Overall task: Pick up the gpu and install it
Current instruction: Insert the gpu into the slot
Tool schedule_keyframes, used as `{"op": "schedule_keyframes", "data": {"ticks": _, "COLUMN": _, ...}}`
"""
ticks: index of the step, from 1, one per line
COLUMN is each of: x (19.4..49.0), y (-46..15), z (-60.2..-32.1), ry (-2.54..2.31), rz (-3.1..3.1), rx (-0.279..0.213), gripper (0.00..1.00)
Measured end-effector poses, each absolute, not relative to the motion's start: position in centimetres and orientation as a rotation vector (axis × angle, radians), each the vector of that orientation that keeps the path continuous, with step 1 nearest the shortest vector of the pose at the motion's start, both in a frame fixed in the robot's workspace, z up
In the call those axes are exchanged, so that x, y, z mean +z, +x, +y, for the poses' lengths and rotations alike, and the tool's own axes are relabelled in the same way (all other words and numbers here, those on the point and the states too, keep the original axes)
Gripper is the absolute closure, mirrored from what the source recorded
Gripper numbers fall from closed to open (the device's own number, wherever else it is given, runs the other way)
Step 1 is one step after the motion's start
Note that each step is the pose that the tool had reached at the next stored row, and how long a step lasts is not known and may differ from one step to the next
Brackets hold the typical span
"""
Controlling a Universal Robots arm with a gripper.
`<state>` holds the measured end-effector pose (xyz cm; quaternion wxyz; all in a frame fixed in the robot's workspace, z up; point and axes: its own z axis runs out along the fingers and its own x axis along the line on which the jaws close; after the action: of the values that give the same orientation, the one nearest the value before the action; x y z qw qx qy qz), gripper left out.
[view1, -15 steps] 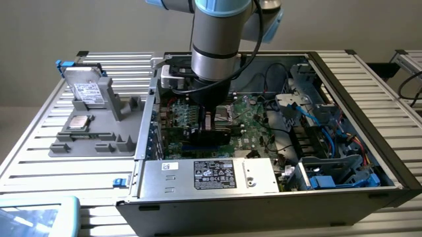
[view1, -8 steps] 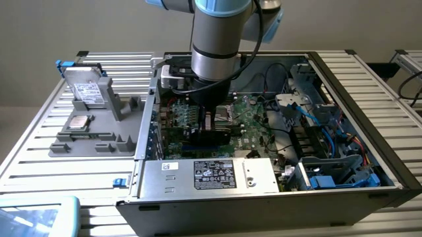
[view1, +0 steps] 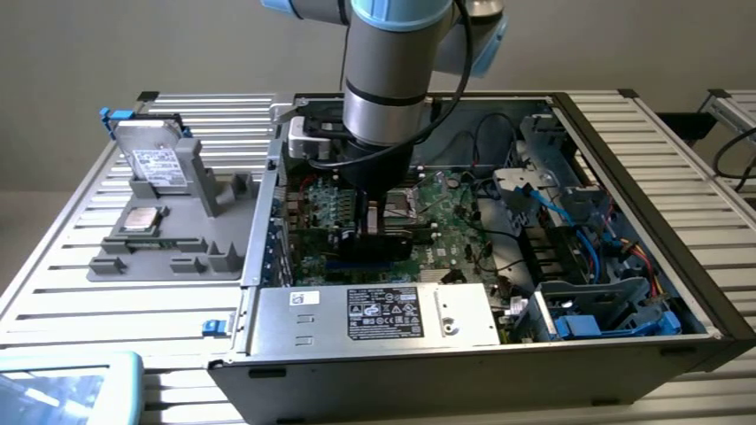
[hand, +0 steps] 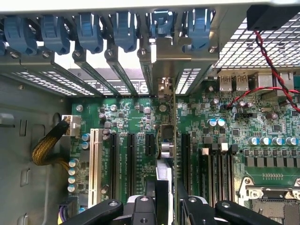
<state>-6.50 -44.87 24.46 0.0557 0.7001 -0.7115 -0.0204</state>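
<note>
Two views; exterior first. What stands out?

A round grey arm [view1: 384, 80] with pale blue joints hangs down into the open metal computer case [view1: 473, 381]. Its gripper [view1: 381, 232] sits low over the green motherboard [view1: 455, 199], and the gpu [view1: 381, 243] shows as a dark flat slab between the fingers. At the exterior view's left, a grey moulded holder [view1: 177, 239] on a ribbed table [view1: 59, 283] props up a silver hard drive [view1: 154, 164].

And the wrist view?

The gripper [hand: 168, 201] is closed on the gpu [hand: 174, 117], which stands on edge, a thin straight line among the long black expansion slots [hand: 131, 159]. Black jointed fingers [hand: 140, 208] press it from both sides. Its far end reaches the row of perforated silver slot covers [hand: 93, 70] under blue plastic clips [hand: 89, 33].

Seated in a slot?

Cannot tell.
</note>
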Motion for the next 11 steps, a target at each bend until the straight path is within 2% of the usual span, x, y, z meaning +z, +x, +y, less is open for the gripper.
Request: {"op": "schedule_keyframes", "data": {"ticks": 11, "x": 24.37, "y": -6.50, "z": -44.87, "ry": 2.132, "rz": -2.152, "rx": -0.061, "gripper": 0.73}}
